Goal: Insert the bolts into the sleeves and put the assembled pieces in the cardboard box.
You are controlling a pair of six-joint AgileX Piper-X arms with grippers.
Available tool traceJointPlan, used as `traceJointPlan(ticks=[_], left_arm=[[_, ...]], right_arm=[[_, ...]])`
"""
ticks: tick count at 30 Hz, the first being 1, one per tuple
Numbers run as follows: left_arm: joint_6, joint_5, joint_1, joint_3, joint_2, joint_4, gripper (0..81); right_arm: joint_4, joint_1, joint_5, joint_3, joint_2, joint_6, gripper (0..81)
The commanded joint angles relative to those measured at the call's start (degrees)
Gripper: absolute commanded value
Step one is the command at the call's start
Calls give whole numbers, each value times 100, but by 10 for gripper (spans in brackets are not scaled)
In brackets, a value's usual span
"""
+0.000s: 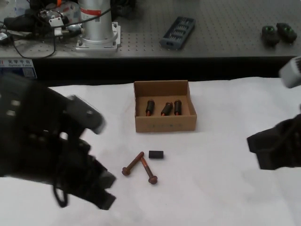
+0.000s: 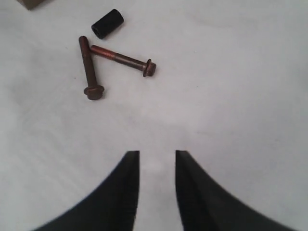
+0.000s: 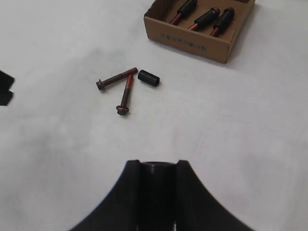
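Note:
Two rusty bolts lie crossed at their tips on the white cloth, a loose black sleeve just beyond them. The left wrist view has both bolts and the sleeve ahead of my left gripper, which hangs open over bare cloth, short of them. My right gripper is shut on another black sleeve, well back from the bolts. The cardboard box holds three assembled pieces.
The left arm fills the near left of the bench and the right arm the near right. A metal post, cables and a blue rack stand on the perforated table behind the cloth.

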Motion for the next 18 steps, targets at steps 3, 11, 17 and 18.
traceJointPlan(ticks=[3, 11, 17, 18], left_arm=[[82, -738, -3, -295, 499, -695, 460], [634, -804, -13, -1409, 1628, -704, 342], [802, -638, -13, -2203, 2454, -428, 342], [802, -638, -13, -2291, 2578, -354, 342]], right_arm=[[36, 6, -64, 55, -165, 37, 18], [86, 6, -164, 52, -162, 37, 18], [86, 6, -164, 52, -162, 37, 18], [86, 6, -164, 52, -162, 37, 18]])
